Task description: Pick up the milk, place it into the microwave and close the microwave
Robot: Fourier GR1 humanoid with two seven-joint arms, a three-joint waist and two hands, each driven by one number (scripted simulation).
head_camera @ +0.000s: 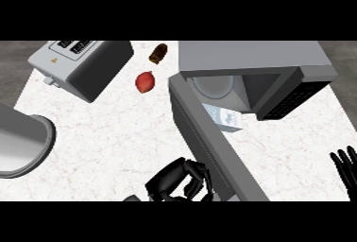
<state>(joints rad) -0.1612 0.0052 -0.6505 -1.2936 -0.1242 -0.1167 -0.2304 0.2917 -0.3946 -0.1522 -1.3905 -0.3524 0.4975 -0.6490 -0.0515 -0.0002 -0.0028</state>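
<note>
Fingers (182, 176) of my left hand (174, 182) are curled together with nothing in them, touching the outer face of the open door (209, 142). Beyond the door, up and to their right, the milk (226, 118) lies at the mouth of the microwave (251, 59). Far right of them, my right hand (345, 168) rests with fingers straight and apart. Up and left of them I see a toaster (83, 64), a red fruit (145, 81), a brown item (159, 53) and a grey pot (24, 142).
</note>
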